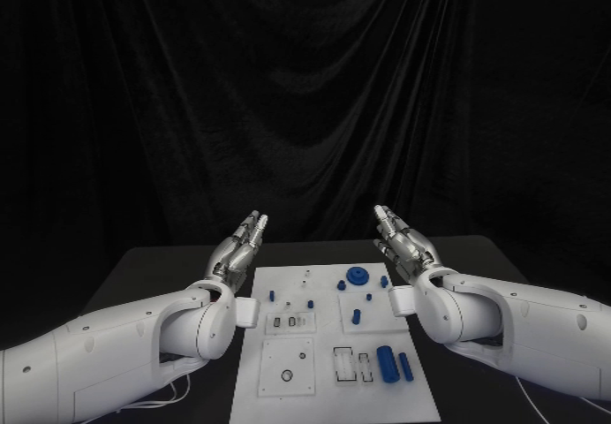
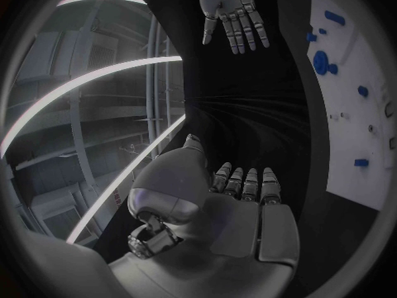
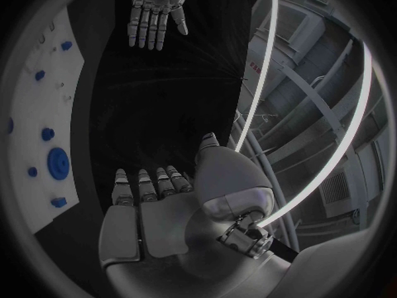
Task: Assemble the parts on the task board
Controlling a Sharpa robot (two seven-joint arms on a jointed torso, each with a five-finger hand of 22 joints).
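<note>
Task board (image 1: 331,353) lies between the left robot hand (image 1: 239,247) and right robot hand (image 1: 401,243), both empty, fingers spread.

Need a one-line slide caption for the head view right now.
Both hands, left hand and right hand, raised open and empty on either side of the white task board, blue parts untouched.

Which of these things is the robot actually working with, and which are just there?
Part of the job:
task board
blue parts lying on it
left hand, open, holding nothing
right hand, open, holding nothing

Just there:
black table
black curtain behind
</note>
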